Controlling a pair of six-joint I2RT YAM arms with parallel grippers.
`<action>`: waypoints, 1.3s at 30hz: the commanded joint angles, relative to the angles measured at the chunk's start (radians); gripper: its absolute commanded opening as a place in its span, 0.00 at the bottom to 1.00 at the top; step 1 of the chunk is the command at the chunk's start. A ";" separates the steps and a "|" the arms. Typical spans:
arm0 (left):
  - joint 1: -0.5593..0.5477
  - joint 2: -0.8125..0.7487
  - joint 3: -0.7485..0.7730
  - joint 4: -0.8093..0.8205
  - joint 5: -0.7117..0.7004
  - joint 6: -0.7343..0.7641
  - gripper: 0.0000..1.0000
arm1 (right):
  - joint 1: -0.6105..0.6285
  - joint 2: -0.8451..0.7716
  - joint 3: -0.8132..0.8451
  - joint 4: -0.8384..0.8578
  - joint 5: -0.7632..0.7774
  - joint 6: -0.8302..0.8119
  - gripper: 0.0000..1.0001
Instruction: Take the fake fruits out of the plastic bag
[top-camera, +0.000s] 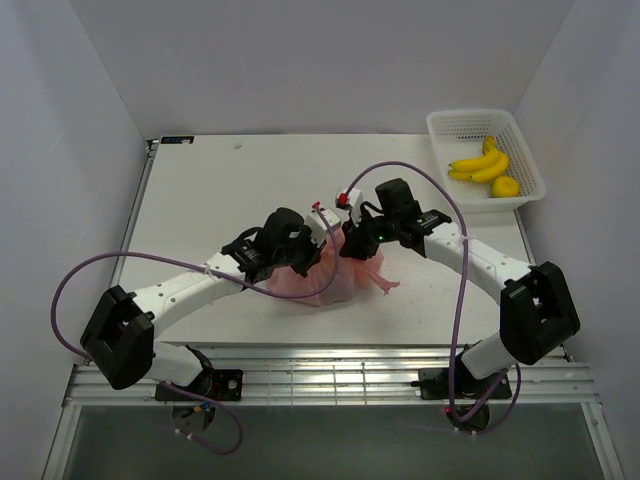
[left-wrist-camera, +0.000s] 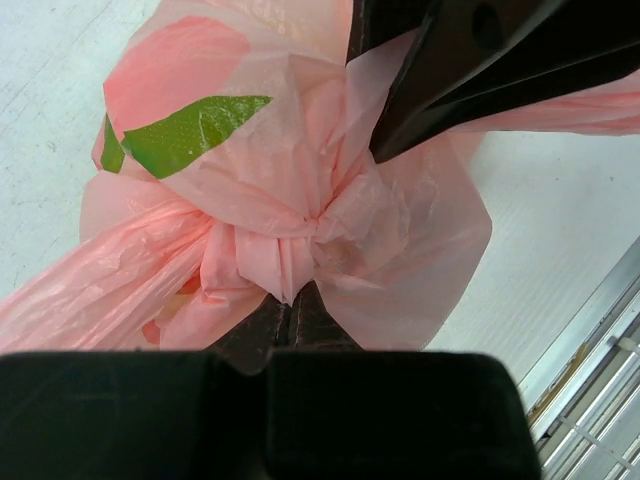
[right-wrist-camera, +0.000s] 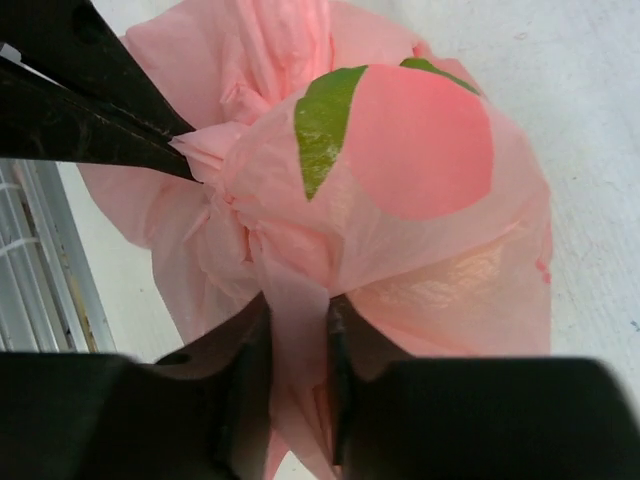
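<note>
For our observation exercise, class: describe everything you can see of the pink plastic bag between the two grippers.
The plastic bag is thin, crinkly, translucent pink film printed with a pink fruit and green leaf. Its handles are tied in a tight knot, so it is closed. It sits bunched on the white table. The left gripper pinches film beside the knot, and the right gripper is closing around film.

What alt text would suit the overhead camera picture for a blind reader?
Two white-and-black robot arms meet at the middle of a white table, the left gripper clamped on a knotted pink plastic bag and the right gripper closing on it. A white lattice basket with a banana bunch sits at the table's far right corner.
</note>
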 joint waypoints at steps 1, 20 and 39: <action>-0.009 -0.029 -0.016 0.024 0.011 -0.013 0.00 | 0.005 -0.072 -0.024 0.111 0.053 0.064 0.23; -0.009 -0.049 -0.042 0.037 -0.050 -0.034 0.00 | -0.007 -0.098 -0.031 0.095 0.059 0.171 0.08; -0.007 -0.463 -0.311 0.225 -0.032 -0.352 0.00 | -0.231 -0.208 -0.249 0.174 1.126 0.548 0.08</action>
